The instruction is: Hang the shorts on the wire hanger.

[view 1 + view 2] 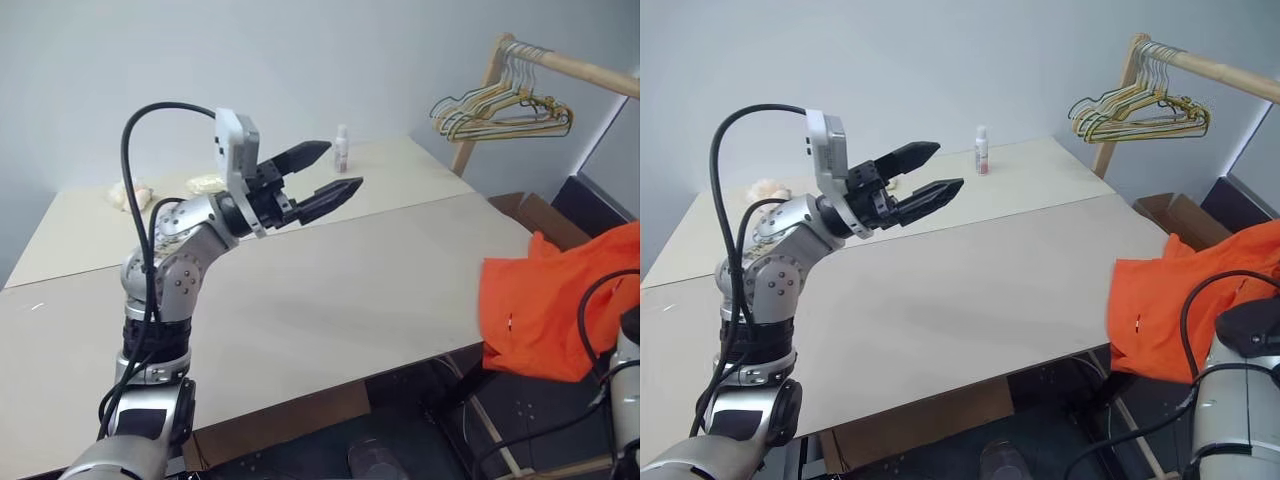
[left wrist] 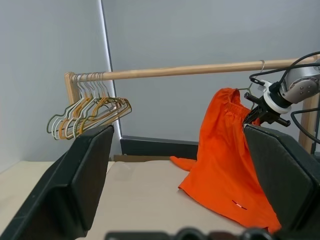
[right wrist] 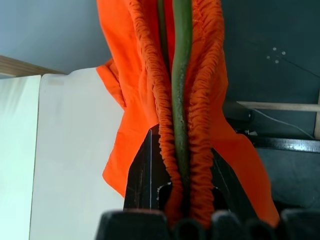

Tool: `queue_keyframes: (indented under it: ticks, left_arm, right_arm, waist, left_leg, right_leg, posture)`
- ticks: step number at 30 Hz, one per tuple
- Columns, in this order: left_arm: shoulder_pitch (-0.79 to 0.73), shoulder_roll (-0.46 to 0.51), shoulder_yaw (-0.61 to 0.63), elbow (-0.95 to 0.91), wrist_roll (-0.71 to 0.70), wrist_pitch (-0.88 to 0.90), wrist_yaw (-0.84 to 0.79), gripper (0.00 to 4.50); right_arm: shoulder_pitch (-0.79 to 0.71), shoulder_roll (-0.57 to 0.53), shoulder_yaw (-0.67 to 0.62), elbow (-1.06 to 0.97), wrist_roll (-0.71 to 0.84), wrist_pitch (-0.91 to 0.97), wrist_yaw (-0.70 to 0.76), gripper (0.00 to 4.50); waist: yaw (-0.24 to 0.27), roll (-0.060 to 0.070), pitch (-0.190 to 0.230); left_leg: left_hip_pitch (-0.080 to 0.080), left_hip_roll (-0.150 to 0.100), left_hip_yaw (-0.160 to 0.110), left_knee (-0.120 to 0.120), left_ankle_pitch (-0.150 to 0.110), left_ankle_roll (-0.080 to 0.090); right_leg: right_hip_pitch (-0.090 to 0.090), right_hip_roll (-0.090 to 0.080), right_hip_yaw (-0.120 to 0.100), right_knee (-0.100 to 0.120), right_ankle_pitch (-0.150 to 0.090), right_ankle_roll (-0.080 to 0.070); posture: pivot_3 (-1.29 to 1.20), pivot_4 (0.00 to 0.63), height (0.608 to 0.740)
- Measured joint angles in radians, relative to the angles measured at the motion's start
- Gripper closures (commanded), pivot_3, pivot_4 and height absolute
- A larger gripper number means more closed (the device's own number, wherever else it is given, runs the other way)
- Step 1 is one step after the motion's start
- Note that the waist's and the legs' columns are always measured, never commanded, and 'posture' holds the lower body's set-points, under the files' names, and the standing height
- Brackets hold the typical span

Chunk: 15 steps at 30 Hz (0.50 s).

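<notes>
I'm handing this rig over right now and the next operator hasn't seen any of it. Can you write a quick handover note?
Left tool: open, empty, raised over the table.
Right tool: shut on the shorts and the wire hanger, which runs along the gathered waistband between its fingers.
Shorts: lifted at the waistband beside the wooden rail, lower part draped at the table's right edge.
Done: shorts and hanger brought together.
Left: whether the shorts are properly threaded on the hanger can't be told; check that, then let go and back the right tool away.

Left end effector raised, fingers spread wide, empty. Right end effector held high at right, fingers pinched together.
</notes>
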Motion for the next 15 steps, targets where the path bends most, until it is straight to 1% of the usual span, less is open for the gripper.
queue_keyframes:
  ticks: [2, 4, 5, 8, 12, 13, 15]
  left_arm:
    - [0.004, 0.001, 0.0, -0.005, 0.0, 0.0, 0.001, 0.01]
    - [0.007, 0.003, 0.0, -0.014, 0.0, 0.0, 0.001, 0.0]
    - [0.008, 0.005, 0.0, -0.015, 0.0, 0.0, 0.001, 0.0]
    - [0.008, 0.012, 0.0, -0.015, 0.0, 0.0, 0.002, 0.0]
    - [0.008, 0.024, 0.0, -0.015, 0.0, 0.0, 0.003, 0.0]
    - [0.008, 0.029, 0.0, -0.015, 0.0, 0.0, 0.003, 0.0]
    - [0.008, 0.034, 0.001, -0.016, 0.0, 0.0, 0.004, 0.0]
  right_arm:
    - [0.002, 0.016, 0.002, -0.025, -0.011, 0.001, 0.009, 4.41]
    - [0.008, 0.04, 0.032, -0.065, -0.017, 0.008, 0.031, 3.7]
    - [0.015, 0.056, 0.055, -0.092, -0.019, 0.015, 0.043, 3.46]
    - [0.047, 0.102, 0.141, -0.178, -0.026, 0.02, 0.073, 2.47]
    - [0.095, 0.144, 0.284, -0.321, -0.045, 0.018, 0.108, 1.07]
    - [0.122, 0.158, 0.33, -0.372, -0.056, 0.008, 0.113, 0.66]
    - [0.167, 0.17, 0.399, -0.432, -0.078, -0.022, 0.115, 0.03]
  waist:
    - [0.0, 0.0, 0.0]
    - [-0.001, 0.0, 0.0]
    - [-0.001, 0.0, 0.0]
    - [-0.001, 0.001, 0.0]
    - [0.0, 0.002, 0.0]
    - [0.0, 0.002, 0.0]
    - [0.001, 0.002, 0.0]
  left_leg:
    - [0.0, 0.0, 0.0, 0.0, 0.0, 0.0]
    - [0.0, 0.0, 0.0, 0.0, 0.0, 0.0]
    - [0.0, 0.0, 0.0, 0.0, 0.0, 0.0]
    - [0.001, 0.0, 0.0, 0.0, 0.0, 0.0]
    - [0.001, 0.0, 0.0, 0.0, 0.0, 0.0]
    - [0.001, 0.0, -0.001, 0.0, 0.0, 0.0]
    - [0.001, 0.0, 0.0, 0.0, 0.0, 0.0]
  right_leg:
    - [0.0, 0.0, 0.0, 0.0, 0.0, 0.0]
    - [0.0, 0.0, 0.0, 0.0, 0.0, 0.0]
    - [0.0, 0.0, 0.0, 0.0, 0.0, 0.0]
    - [0.0, 0.0, 0.001, 0.001, 0.0, 0.0]
    - [0.0, 0.0, 0.001, 0.001, 0.0, 0.0]
    - [0.0, 0.0, 0.001, 0.001, 0.0, 0.0]
    - [0.0, -0.001, 0.001, 0.002, 0.0, 0.0]
  posture:
    - [-0.36, 0.0, 0.74]
    - [-0.35, 0.0, 0.74]
    - [-0.35, 0.0, 0.74]
    - [-0.34, 0.0, 0.74]
    - [-0.33, 0.0, 0.74]
    - [-0.33, 0.0, 0.74]
    - [-0.33, 0.0, 0.74]
